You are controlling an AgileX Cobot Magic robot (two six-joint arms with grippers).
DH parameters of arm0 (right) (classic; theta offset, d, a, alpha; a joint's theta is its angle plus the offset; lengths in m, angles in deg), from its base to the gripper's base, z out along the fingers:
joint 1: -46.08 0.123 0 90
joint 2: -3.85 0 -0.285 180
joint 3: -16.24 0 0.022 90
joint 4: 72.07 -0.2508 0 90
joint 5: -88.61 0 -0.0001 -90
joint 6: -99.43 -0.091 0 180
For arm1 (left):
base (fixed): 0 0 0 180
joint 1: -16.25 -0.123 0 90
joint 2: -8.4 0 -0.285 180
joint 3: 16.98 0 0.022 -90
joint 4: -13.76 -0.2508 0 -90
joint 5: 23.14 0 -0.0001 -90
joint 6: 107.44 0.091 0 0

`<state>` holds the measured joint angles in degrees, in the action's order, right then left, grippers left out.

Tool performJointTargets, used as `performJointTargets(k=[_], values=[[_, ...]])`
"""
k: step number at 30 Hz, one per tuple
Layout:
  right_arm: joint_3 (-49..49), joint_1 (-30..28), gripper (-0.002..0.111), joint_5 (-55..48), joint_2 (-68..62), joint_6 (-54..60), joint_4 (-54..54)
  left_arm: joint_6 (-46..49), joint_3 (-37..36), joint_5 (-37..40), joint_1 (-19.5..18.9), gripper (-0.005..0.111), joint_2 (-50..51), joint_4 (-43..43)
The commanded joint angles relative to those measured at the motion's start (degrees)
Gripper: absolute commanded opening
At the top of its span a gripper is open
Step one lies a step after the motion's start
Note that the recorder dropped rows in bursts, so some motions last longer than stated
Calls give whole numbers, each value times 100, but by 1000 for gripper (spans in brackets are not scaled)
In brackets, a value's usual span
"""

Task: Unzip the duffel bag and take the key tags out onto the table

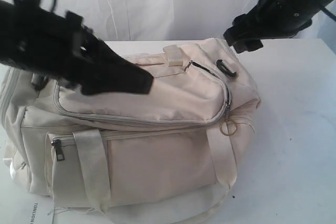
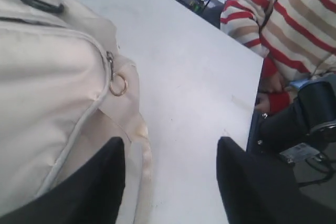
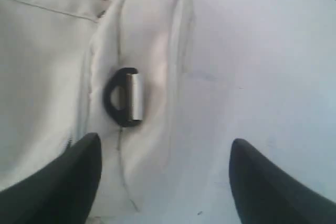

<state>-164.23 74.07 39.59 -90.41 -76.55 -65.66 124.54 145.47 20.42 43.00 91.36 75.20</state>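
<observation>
White table (image 1: 294,129), cream bag (image 1: 157,156) lying across it.
We see the left gripper (image 2: 170,145) over the bag's top panel, jaws spread and holding nothing. The right gripper (image 3: 165,142) hovers above the bag's far end, jaws likewise apart and empty. A black clip (image 3: 123,98) sits on the fabric below the right gripper, and a small metal ring (image 2: 118,85) hangs at the zip's corner.

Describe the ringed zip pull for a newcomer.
Start at the cream duffel bag on the white table. Follow its top zip to the exterior view's right corner. That pull carries a metal ring, unlike the front pocket's dark tab.
</observation>
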Motion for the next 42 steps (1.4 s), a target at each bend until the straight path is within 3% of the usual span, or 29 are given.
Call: performJointTargets(k=[1,5,9,16,30,32,38,42], values=[[-29,-416,62,109,5,-131,-35,462,-32,-895,970,56,614,305],[-29,-653,62,36,5,64,-406,328,412,-1863,1776,56,1264,96],[-29,-736,62,28,5,66,-448,146,859,-2047,2125,56,1887,-46],[-18,-734,62,2,5,66,-536,-61,1369,-2209,2203,56,2764,-23],[-18,-734,62,-21,5,66,-607,-85,1386,-3664,2203,62,3355,-23],[-18,-734,62,-58,5,66,-641,-85,1386,-3812,2203,56,3355,-23],[-8,-734,62,-71,5,199,-885,-85,1386,-3784,2203,4,3117,-25],[102,-734,62,-71,5,1374,-2254,-74,1386,-3659,2203,0,2876,-160]])
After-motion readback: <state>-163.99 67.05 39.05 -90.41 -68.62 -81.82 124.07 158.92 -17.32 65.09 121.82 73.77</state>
